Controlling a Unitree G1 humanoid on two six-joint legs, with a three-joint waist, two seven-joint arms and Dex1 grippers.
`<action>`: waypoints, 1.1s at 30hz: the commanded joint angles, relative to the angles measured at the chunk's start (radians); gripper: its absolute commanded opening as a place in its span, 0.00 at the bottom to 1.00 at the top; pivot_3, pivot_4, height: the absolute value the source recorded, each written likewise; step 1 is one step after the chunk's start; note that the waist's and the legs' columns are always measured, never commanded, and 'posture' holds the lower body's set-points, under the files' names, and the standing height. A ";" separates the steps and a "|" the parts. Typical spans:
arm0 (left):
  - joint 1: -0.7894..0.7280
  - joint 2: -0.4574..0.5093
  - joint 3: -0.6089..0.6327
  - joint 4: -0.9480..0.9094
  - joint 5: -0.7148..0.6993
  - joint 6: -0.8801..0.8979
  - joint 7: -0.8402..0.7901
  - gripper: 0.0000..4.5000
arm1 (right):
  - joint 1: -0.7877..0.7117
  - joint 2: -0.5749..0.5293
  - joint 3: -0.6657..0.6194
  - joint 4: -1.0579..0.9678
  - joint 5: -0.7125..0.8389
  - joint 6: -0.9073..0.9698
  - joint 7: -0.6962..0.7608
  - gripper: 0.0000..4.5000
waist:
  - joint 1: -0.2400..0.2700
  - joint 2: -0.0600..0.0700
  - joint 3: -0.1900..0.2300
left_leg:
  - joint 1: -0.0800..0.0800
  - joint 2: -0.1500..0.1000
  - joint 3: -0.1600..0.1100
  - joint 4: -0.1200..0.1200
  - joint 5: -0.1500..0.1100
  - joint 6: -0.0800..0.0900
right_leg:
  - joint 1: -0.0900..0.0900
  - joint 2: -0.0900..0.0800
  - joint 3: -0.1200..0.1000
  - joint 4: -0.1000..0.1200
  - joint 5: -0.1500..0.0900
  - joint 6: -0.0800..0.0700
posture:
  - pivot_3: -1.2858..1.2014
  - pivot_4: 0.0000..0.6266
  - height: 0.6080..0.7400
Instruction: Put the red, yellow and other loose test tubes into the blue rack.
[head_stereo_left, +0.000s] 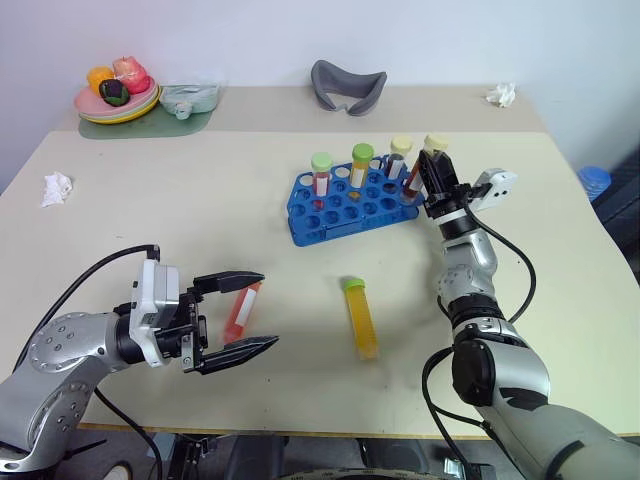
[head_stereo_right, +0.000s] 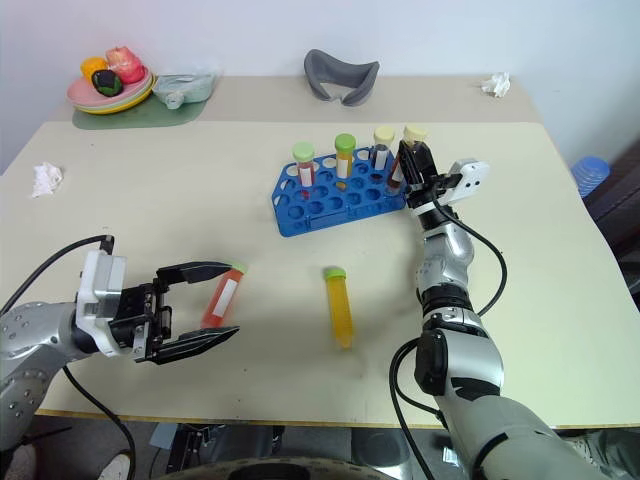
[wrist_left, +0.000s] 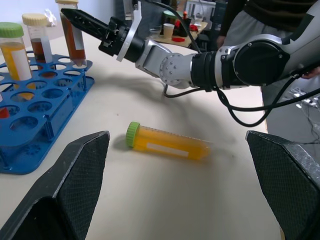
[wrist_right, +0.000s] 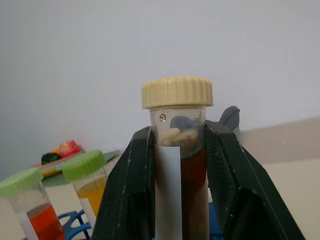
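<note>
Far edge of table (head_stereo_left: 150, 210): plate (head_stereo_left: 112, 106) with fruit, grey headrest (head_stereo_left: 347, 86), crumpled tissue (head_stereo_left: 500, 95); another tissue (head_stereo_left: 56, 188) at left.

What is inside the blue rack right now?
Three capped tubes stand in the blue rack; the right tool holds a brown tube at its corner, its bottom hidden.

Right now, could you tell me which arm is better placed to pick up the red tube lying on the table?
Left: the open left gripper sits at the red tube; the right gripper holds the brown tube.
</note>
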 joint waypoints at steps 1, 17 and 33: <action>-0.010 0.003 0.014 -0.033 -0.019 0.003 0.007 1.00 | 0.021 0.009 -0.010 0.008 -0.005 -0.062 0.010 0.18 | 0.001 0.000 0.000 | 0.000 0.000 0.000 0.000 0.000 0.000 | 0.000 0.000 0.000 0.000 0.000 0.000 | 0.52 0.24 1.00; -0.001 0.004 0.027 -0.040 -0.026 0.003 0.017 1.00 | 0.053 0.080 -0.021 0.072 -0.013 -0.250 0.002 0.18 | -0.001 -0.001 -0.001 | 0.000 0.000 0.000 0.000 0.000 0.000 | 0.000 0.001 0.000 0.000 0.000 0.000 | 0.52 0.24 1.00; 0.010 -0.023 0.019 -0.043 -0.006 -0.012 0.067 1.00 | 0.087 0.038 0.048 0.008 -0.177 -0.239 -0.205 0.99 | -0.001 -0.001 -0.001 | 0.001 0.001 0.000 0.000 0.000 0.000 | 0.000 0.001 0.000 0.001 0.000 0.000 | 0.52 0.24 1.00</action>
